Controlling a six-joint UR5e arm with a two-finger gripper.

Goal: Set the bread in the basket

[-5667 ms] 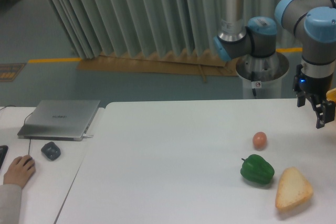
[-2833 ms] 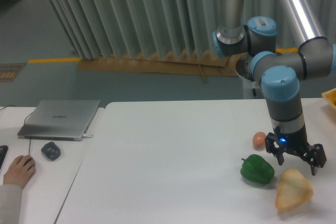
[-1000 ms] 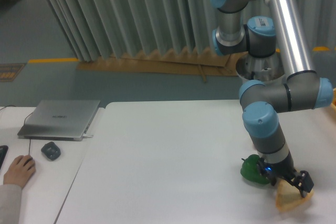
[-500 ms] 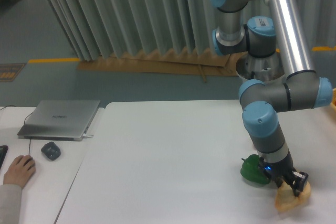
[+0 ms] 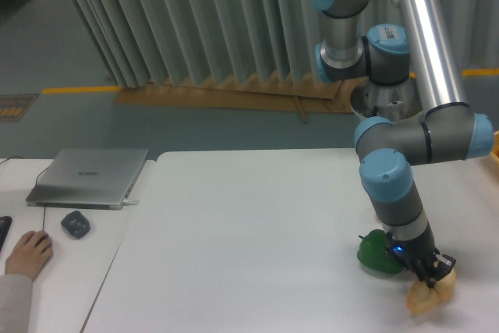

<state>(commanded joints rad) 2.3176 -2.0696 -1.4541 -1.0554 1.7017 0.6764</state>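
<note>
The gripper (image 5: 433,275) is squeezing the bread (image 5: 427,295), which is sitting on the table (image 5: 257,247) just beside the green pepper (image 5: 376,253). The grabbing part is looking done. Lifting the bread and carrying it to the basket (image 5: 494,144) is what is left.

The table (image 5: 234,239) looked smooth and matt white. The arm (image 5: 425,52) had polished metal tubing with glossy blue plastic caps. The green pepper (image 5: 374,251) shone.

The gripper (image 5: 433,274) is seen clamped on the bread (image 5: 428,295) at the table's (image 5: 249,247) five o'clock edge; a green pepper (image 5: 378,253) lies at its ten o'clock.
</note>
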